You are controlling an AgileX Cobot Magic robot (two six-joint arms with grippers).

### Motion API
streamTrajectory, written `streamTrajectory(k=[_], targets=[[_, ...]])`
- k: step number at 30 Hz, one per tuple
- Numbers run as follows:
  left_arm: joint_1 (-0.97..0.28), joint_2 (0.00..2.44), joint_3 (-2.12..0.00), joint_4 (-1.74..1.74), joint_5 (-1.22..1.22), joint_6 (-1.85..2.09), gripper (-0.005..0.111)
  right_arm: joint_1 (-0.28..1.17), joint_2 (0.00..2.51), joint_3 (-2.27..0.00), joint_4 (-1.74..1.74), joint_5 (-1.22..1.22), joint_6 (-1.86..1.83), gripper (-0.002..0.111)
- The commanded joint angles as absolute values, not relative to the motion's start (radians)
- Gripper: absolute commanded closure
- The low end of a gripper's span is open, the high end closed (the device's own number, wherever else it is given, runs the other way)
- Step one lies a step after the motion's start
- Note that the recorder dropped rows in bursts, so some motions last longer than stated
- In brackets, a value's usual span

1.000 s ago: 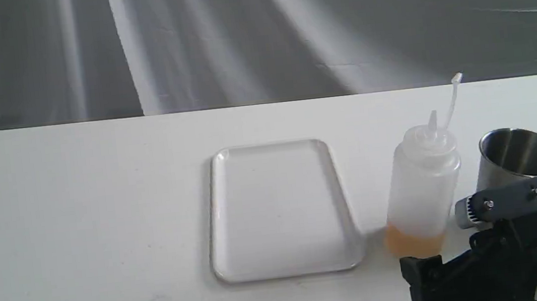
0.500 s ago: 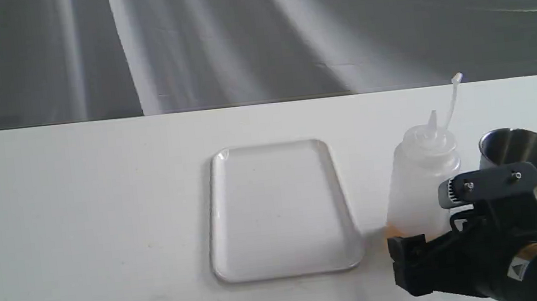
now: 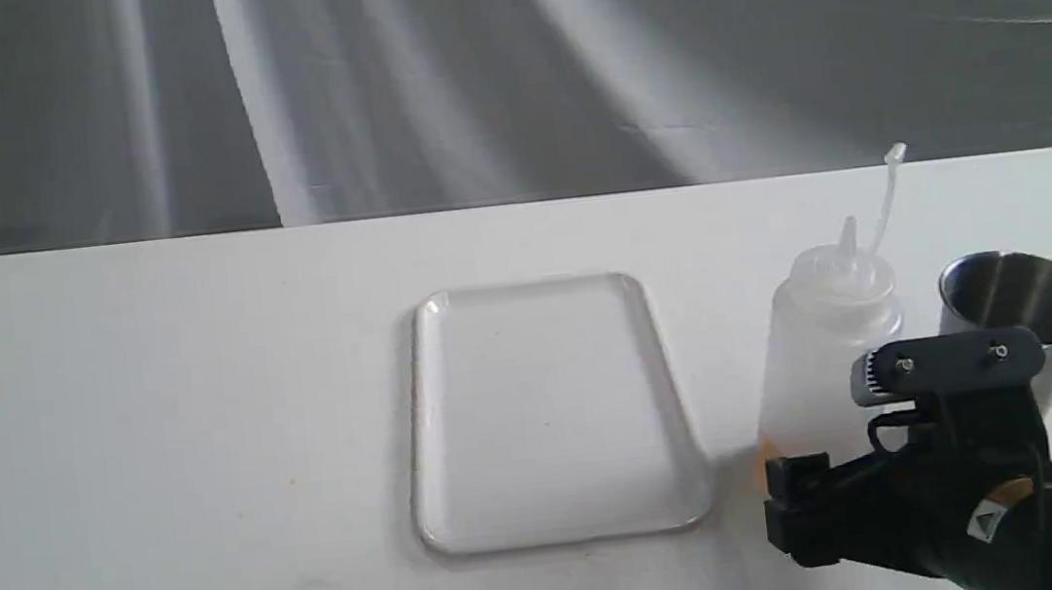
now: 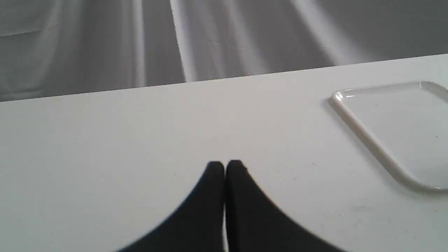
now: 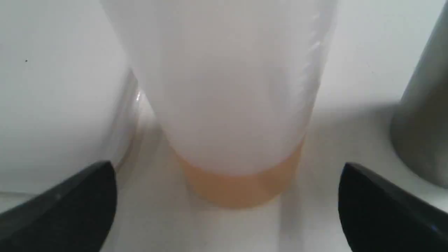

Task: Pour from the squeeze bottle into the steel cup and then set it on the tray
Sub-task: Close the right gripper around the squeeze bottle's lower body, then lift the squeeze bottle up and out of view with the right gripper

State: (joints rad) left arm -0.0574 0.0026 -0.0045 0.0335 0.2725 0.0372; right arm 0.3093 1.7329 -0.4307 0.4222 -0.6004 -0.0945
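The right end effector [image 5: 225, 168] stands wide open, its black fingers [image 5: 70, 203] on either side of the translucent whitish plastic squeeze bottle [image 3: 825, 351] without touching it, holding nothing. The bottle stands upright at the lower right of the exterior frame, with amber liquid [image 5: 241, 189] in its base. It is between the shiny tapered brushed-steel cup [image 3: 1025, 296] to its right and the flat white rectangular tray [image 3: 422, 423] at centre. The left end effector [image 4: 224, 168] is closed on nothing, over the white surface [image 3: 158, 422].
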Motion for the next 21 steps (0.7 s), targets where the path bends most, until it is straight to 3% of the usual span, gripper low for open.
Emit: streamTrajectory(k=[1, 21], targets=[[-0.063, 0.0, 0.0, 0.033, 0.266, 0.032, 0.107, 0.293, 1.755, -0.454, 0.437, -0.623, -0.114, 0.024], [-0.063, 0.0, 0.0, 0.033, 0.266, 0.032, 0.107, 0.206, 1.902, -0.706, 0.396, -0.555, -0.127, 0.024]])
